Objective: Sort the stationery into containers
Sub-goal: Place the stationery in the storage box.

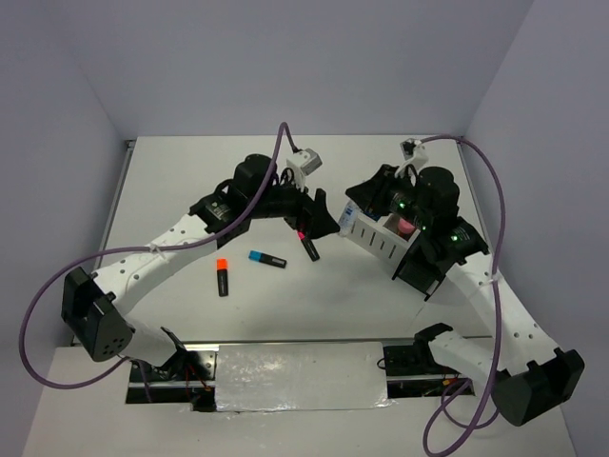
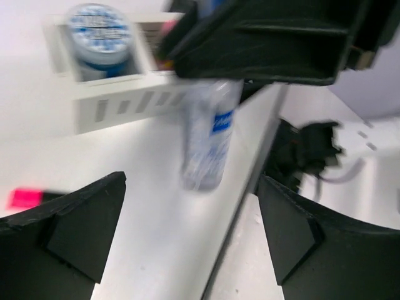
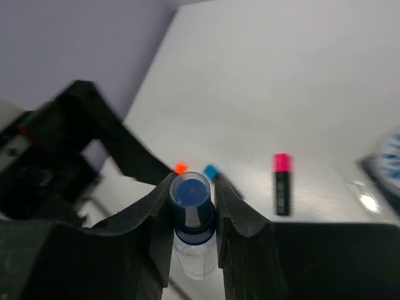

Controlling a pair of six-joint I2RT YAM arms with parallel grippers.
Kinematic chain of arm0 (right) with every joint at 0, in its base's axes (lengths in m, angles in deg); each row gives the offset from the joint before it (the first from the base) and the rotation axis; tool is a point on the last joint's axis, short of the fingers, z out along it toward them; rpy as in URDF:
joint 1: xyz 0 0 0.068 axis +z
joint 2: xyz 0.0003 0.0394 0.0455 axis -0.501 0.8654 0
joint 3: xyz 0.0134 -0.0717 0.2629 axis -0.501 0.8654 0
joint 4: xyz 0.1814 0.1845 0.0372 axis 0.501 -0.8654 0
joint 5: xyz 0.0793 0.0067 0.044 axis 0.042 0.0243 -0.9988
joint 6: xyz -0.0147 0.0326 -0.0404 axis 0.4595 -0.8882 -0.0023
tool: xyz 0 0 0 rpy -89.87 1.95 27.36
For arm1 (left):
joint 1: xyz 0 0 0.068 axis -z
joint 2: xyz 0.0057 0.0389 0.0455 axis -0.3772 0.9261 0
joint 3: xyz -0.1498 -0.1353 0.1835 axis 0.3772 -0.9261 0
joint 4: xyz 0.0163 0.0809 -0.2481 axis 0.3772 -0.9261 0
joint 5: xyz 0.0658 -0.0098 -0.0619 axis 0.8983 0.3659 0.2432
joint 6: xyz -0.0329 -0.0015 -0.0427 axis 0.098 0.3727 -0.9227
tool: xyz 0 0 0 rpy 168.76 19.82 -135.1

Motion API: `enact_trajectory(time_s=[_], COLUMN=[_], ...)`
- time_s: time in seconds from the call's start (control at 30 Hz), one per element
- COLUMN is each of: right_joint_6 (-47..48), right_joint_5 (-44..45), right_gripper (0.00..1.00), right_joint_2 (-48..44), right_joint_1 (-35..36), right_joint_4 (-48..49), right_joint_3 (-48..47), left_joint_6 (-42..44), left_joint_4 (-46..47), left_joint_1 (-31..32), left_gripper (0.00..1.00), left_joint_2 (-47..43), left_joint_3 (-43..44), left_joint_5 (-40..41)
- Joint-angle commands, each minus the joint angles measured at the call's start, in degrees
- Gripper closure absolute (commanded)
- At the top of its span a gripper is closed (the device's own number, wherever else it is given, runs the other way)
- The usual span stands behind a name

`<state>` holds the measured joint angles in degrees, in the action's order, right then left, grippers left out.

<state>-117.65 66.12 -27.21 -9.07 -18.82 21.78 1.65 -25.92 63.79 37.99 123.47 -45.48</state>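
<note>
Count so far:
- 3 short black highlighters, mid-table: orange-capped highlighter [image 1: 222, 276], blue-capped highlighter [image 1: 267, 258], pink-capped highlighter [image 1: 310, 249].
- 1 clear plastic bottle with blue cap [image 3: 190, 190].
- 1 round blue tin [image 2: 100, 31] in view.
- 1 white slotted two-compartment box [image 1: 376, 238], right side.
- 1 pink item [image 1: 407, 226] inside the box, can't identify it.

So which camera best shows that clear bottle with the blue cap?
The right wrist view: the bottle is sharp, its blue cap clamped in the right gripper. The left wrist view shows its clear body blurred, cap hidden. In the top view the arms hide only its cap end.
</note>
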Motion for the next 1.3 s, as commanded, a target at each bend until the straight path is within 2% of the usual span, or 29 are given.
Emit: enact_trajectory(time_s=[0.0,0.03,0.07,0.13,0.17,0.2,0.23,0.33,0.4,0.6,0.83,0.93,1.0,1.03,1.07,1.13,1.17,1.27], right_joint_6=[8.2,10.6,11.5,14.2,14.4,15.1,16.3,19.2,19.9,19.5,17.4,15.7,15.2,14.9,14.2,13.7,12.9,11.1], right_joint_5=[22.9,28.9,34.7,48.9,52.9,57.0,64.7,69.4,68.8,64.8,60.6,58.3,55.0,54.1,54.0,53.3,53.2,52.0], right_gripper=[1.0,1.0,1.0,1.0,1.0,1.0,1.0,1.0,1.0,1.0,1.0,0.94,0.74,0.59,0.28,0.21,0.16,0.1], right_joint_2=[-5.4,-6.1,-6.8,-6.9,-6.5,-6.3,-6.2,-6.0,-5.6,-1.6,1.0,1.0,0.5,-0.3,-0.8,-2.1,-2.6,-4.8], right_joint_1=[-1.7,-1.8,-2.2,-3.1,-4.3,-4.7,-5.3,-9.1,-13.2,-19.6,-23.4,-24.0,-24.0,-24.0,-23.9,-24.0,-24.0,-23.8], right_joint_4=[-6.4,-7.2,-9.0,-9.8,-10.7,-10.3,-9.7,-2.4,0.6,6.2,8.0,8.0,7.5,7.3,7.3,6.6,5.9,1.2], right_joint_3=[-0.9,-0.8,-0.8,-0.6,-0.5,0.2,1.0,4.6,6.8,8.3,12.7,14.8,16.1,17.2,17.7,18.7,18.4,15.7], left_joint_6=[1.5,0.5,-0.3,-2.7,-3.6,-4.5,-5.2,-5.7,-6.1,-6.7,-9.3,-14.1,-19.0,-20.6,-24.2,-27.6,-32.0,-41.1], left_joint_4=[-7.2,-11.7,-13.6,-17.3,-21.0,-22.7,-23.8,-25.5,-25.2,-25.2,-24.8,-27.4,-30.0,-32.0,-33.1,-34.8,-35.8,-40.3], left_joint_1=[-0.4,-0.4,-0.5,-1.2,-1.5,-2.2,-2.4,-2.8,-2.9,-3.0,-3.0,-3.0,-3.0,-3.0,-3.0,-3.0,-3.0,-3.0], left_gripper=[0.01,0.01,0.01,0.01,0.01,0.01,0.01,0.01,0.01,0.01,0.01,0.01,0.01,0.01,0.01,0.01,0.01,0.01], left_joint_2=[-0.2,-0.6,-1.2,-2.8,-3.4,-4.0,-5.5,-9.0,-12.0,-16.2,-16.2,-14.5,-12.0,-11.2,-10.4,-8.7,-7.8,-5.1], left_joint_3=[5.0,5.3,5.1,3.8,3.3,2.1,1.2,-2.7,-5.6,-9.7,-10.6,-10.3,-9.6,-9.5,-9.2,-9.2,-9.0,-7.3], left_joint_5=[14.7,18.4,26.0,31.4,36.1,37.2,37.6,37.6,36.8,34.8,33.6,35.6,39.2,40.2,42.1,43.2,44.8,47.8])
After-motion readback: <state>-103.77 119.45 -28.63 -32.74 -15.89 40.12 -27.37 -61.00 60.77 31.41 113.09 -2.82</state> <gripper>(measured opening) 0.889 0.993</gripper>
